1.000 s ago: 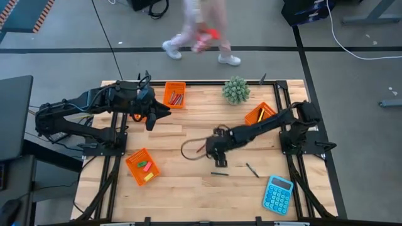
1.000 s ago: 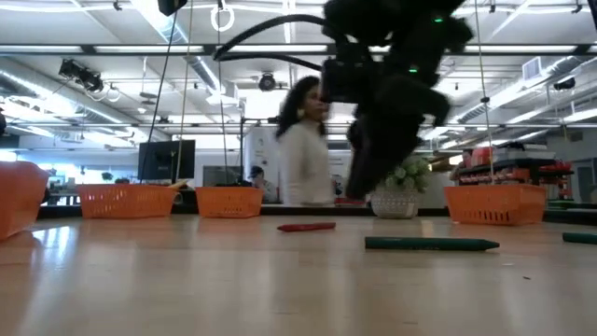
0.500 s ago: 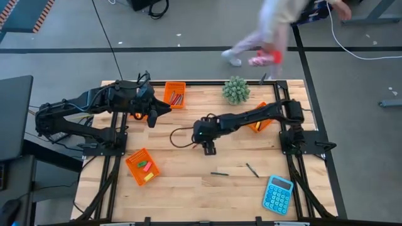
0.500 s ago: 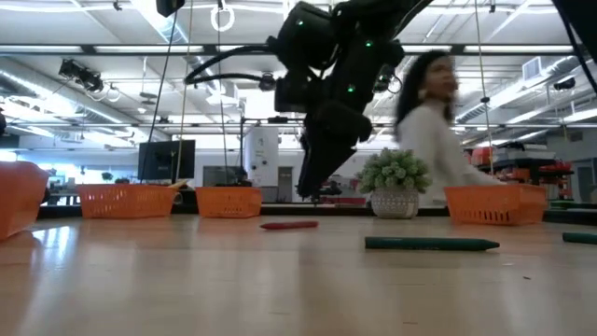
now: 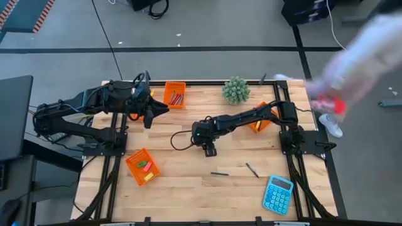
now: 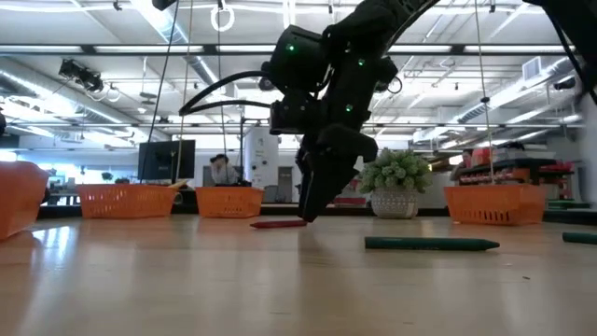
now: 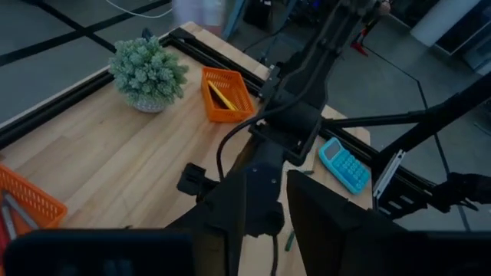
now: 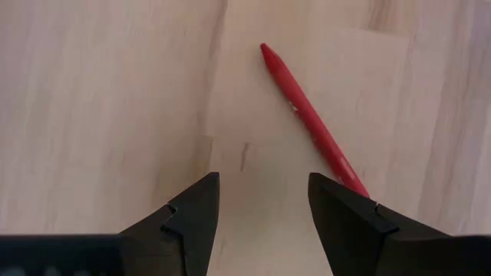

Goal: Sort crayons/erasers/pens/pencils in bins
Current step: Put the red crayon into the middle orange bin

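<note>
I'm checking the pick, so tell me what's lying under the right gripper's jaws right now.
A red crayon lies on bare table wood beneath the open right gripper; one end runs behind a jaw, hidden.

From table height, a dark robot arm comes down from above, its right gripper [image 6: 308, 213] tipped low over the pale wooden tabletop [image 6: 187, 280], just above a short red crayon [image 6: 278, 223] lying flat. Nearer, to the right, lies a long dark green crayon [image 6: 431, 244]. Along the far edge stand orange mesh plastic bins [image 6: 128, 200], a second [image 6: 229, 202] beside the first, and another [image 6: 495, 203] far right. A small green potted plant [image 6: 395, 183] sits behind the arm.
</note>
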You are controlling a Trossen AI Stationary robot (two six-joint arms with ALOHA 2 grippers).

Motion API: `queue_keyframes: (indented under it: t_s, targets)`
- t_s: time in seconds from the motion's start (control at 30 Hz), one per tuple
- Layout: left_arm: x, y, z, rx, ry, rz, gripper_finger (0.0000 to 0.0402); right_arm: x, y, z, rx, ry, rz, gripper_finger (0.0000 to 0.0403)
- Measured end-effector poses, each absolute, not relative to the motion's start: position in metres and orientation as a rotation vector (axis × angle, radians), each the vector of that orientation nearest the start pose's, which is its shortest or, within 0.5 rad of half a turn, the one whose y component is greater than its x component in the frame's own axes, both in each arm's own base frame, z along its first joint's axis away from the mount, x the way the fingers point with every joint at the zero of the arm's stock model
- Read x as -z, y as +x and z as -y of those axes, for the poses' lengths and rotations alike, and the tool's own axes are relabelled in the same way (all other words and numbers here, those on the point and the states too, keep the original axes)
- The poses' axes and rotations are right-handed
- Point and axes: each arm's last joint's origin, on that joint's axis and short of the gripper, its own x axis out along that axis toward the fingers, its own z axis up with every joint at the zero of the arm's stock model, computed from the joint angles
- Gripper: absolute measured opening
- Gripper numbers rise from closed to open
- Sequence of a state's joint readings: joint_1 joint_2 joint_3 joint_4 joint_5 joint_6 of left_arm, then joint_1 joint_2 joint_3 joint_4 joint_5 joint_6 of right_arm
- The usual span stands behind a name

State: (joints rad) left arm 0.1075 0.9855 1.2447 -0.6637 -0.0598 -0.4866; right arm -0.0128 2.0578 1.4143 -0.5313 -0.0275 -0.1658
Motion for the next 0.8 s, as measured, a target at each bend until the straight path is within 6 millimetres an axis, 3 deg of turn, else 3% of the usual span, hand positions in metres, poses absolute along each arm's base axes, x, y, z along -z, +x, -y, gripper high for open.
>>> queue_keyframes:
  t_s: [0.8]
  targets:
    - [-0.407, 0.184, -0.022, -0.266, -0.532, -0.338, 0.0103, -0.135, 0.414, 0.020, -0.129, -0.124, -1.166, 0.0206]
